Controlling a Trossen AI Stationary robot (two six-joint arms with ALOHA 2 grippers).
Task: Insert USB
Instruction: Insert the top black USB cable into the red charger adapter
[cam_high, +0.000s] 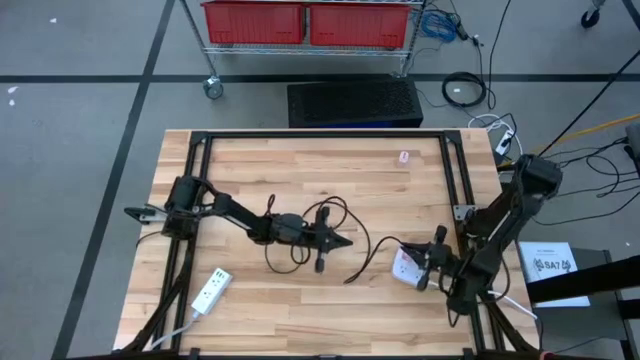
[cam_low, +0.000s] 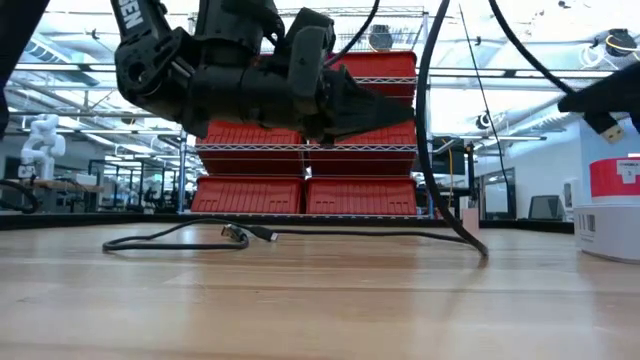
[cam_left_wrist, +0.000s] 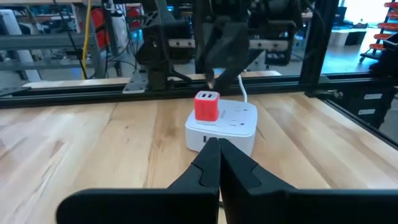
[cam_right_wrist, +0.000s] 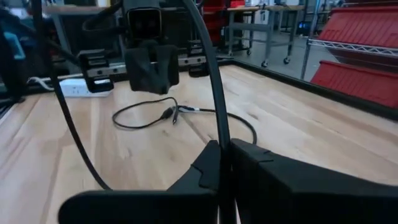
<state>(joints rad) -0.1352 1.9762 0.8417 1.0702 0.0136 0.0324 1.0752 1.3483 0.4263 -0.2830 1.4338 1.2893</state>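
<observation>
Black cable (cam_high: 300, 232) lay in loose loops near the middle of the wooden counter (cam_high: 330, 300) in the overhead picture, and it ran on to the right, where the right claw (cam_high: 425, 262) pinched it with its fingers shut tight on the cord, as the cable rising between those dark fingers showed in that arm's own view. One free plug end (cam_right_wrist: 172, 113) rested flat on the wood, beneath the left arm. The white charging block (cam_left_wrist: 222, 126) with a red adapter (cam_left_wrist: 207, 106) standing on top sat at the lower right of the overhead frame, just beside the right claw. The left claw (cam_high: 340, 240) hovered at centre frame with its tips pressed together, and nothing could be seen between them. A second white power strip (cam_high: 209, 292) lay at the lower left, away from the work. To do the step well, I judged that the plug in hand should be brought level with a port on the block, squared to it before any push, and eased in straight so the block would not skid on the smooth wood. The left claw could steady the block from the other side. Slack in the cord looked ample, so a tug from the loops seemed unlikely, though the plug's orientation could not be read from these views.
</observation>
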